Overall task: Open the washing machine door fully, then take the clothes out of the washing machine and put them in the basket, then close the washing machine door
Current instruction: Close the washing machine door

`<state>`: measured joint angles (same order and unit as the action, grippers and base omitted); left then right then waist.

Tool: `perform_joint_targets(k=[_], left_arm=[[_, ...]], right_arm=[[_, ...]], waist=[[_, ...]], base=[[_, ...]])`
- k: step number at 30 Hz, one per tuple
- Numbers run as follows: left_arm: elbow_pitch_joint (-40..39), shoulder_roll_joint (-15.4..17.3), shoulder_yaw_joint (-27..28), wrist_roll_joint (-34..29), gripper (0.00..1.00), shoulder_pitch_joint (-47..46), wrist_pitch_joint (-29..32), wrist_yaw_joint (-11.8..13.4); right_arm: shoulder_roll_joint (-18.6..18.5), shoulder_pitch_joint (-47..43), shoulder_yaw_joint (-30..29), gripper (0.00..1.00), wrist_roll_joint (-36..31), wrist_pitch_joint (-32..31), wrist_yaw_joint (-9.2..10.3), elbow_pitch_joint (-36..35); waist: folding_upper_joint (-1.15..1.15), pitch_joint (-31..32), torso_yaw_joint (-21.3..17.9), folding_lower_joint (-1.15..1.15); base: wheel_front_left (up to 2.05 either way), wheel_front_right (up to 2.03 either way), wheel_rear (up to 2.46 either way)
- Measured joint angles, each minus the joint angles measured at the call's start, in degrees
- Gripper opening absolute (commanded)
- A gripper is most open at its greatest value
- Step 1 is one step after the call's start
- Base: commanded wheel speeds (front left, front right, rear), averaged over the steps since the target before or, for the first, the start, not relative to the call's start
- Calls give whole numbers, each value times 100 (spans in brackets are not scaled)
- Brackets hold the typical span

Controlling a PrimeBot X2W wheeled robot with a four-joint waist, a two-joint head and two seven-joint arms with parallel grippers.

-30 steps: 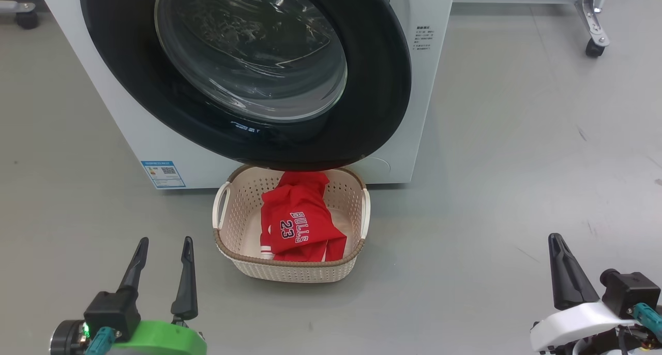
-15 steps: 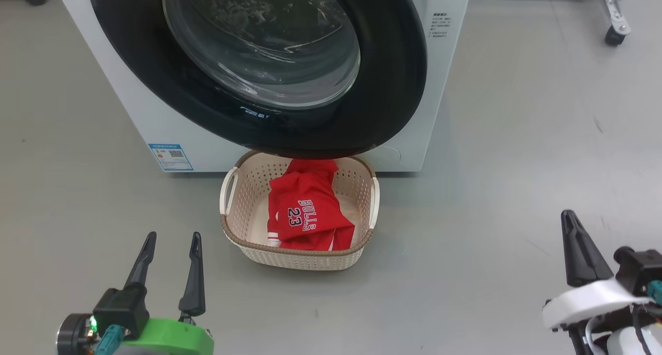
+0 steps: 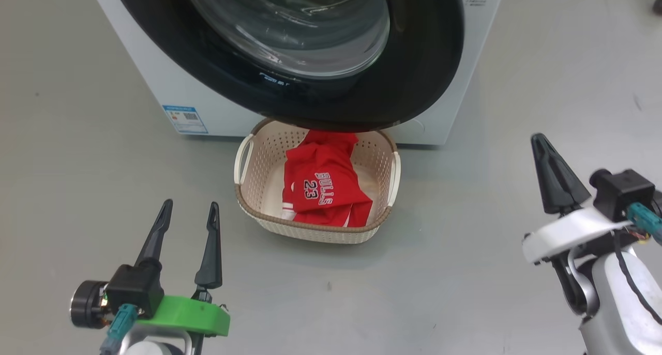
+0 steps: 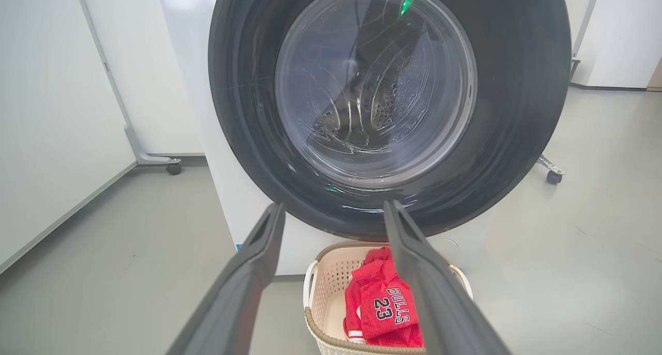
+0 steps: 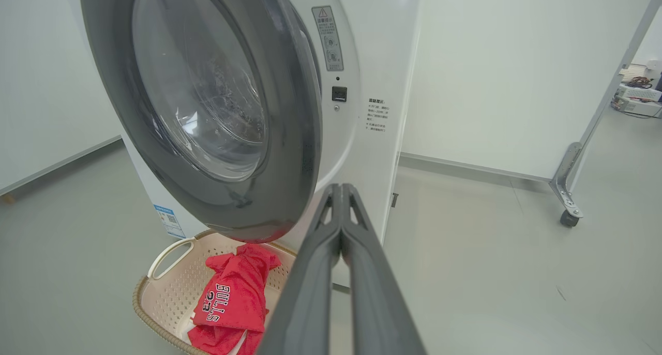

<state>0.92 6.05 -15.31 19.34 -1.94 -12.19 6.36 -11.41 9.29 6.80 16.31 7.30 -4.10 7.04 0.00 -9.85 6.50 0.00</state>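
Observation:
The white washing machine (image 3: 176,91) stands at the top of the head view. The washing machine door (image 3: 424,60), a black ring around bulging glass, lies across its front. In the right wrist view the door (image 5: 289,112) looks slightly off the front panel at its right edge. The clothes, a red "BULLS 23" jersey (image 3: 323,189), lie in the cream basket (image 3: 315,234) on the floor under the door. My left gripper (image 3: 190,204) is open and empty, left of the basket. My right gripper (image 3: 539,140) is shut and empty, well to the basket's right.
Grey floor lies left, right and in front of the basket. A blue label sticker (image 3: 185,118) sits low on the machine's front. White partition walls on castered feet (image 5: 569,210) stand behind and beside the machine, one caster (image 4: 173,166) to its left.
The head camera has shifted, sliding the machine and basket up and to the right in the picture. My right gripper has risen and moved forward, still shut. Basket and jersey lie as before.

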Motion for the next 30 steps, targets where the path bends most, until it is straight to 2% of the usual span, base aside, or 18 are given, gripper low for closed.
perform_joint_targets(k=[5, 10, 23, 30], left_arm=[[-137, -66, -138, -59, 100, -220, -7, 0], [-169, -143, -249, -81, 100, -433, -30, 0], [-130, -271, -446, -96, 100, -804, -101, -1], [-82, -298, -490, -124, 100, -903, -151, -1]], right_arm=[[12, 638, 323, 0, -92, -209, -113, 110], [12, 1166, 476, 0, -149, -348, -141, 267], [-68, 2163, 508, 0, -137, -523, -215, 916], [-116, 2515, 482, 0, -111, -557, -236, 1321]], waist=[[0, -283, 166, 0], [0, -552, 321, 0], [0, -1110, 820, 1], [0, -1335, 963, 1]], base=[[0, 0, 0], [0, 0, 0], [0, 0, 0], [0, 0, 0]])
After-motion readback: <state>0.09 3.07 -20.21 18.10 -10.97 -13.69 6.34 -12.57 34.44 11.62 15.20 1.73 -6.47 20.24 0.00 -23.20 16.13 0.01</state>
